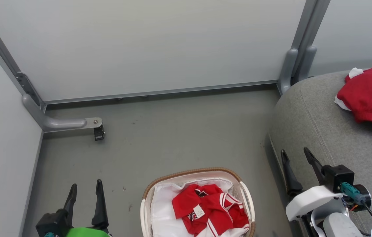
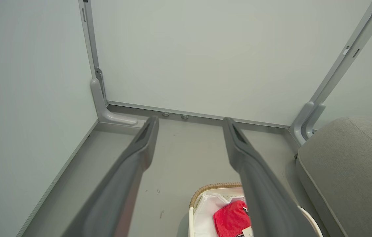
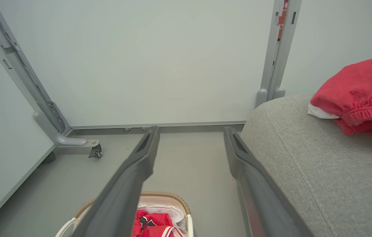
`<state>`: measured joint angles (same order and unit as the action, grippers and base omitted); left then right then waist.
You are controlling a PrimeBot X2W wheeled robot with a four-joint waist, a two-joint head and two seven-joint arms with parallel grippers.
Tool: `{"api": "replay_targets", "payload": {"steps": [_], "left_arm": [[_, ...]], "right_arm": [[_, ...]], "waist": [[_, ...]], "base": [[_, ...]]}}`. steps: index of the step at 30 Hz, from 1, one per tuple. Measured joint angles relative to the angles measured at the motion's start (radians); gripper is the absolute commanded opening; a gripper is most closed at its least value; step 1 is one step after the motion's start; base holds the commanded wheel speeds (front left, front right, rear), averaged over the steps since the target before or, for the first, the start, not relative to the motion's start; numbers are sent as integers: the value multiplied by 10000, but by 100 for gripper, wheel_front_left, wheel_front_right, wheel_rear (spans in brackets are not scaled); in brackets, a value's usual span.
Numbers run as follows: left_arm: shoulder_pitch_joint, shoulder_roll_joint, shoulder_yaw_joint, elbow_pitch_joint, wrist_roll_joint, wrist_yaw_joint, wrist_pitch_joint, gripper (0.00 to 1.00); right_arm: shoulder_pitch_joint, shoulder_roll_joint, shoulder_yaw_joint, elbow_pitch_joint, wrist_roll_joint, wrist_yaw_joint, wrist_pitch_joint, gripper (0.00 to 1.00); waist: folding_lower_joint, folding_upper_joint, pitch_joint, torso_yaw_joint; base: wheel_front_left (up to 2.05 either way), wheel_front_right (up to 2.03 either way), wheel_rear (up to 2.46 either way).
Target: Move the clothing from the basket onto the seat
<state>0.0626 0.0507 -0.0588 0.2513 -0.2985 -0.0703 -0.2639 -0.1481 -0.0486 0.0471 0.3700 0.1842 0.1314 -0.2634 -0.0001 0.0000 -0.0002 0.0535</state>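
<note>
- We find the basket on the grey floor, with red clothing crumpled inside it on a white liner.
- Right of the basket, the seat bears a second red garment.
- Flanking the basket, left gripper and right gripper show fingers spread, holding nothing.

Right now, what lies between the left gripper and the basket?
Bare grey floor with a few small marks, between left gripper and basket, in the head view.

No readable text or labels.
</note>
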Motion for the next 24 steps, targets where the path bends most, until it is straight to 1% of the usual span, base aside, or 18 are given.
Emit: {"api": "replay_targets", "payload": {"steps": [24], "left_arm": [[-5, -2, -199, 0, 46, -2, 0, 100]], "right_arm": [[0, 0, -115, 0, -161, 0, 0, 100]], "waist": [[0, 0, 83, -71]], "base": [[0, 0, 0]]}}
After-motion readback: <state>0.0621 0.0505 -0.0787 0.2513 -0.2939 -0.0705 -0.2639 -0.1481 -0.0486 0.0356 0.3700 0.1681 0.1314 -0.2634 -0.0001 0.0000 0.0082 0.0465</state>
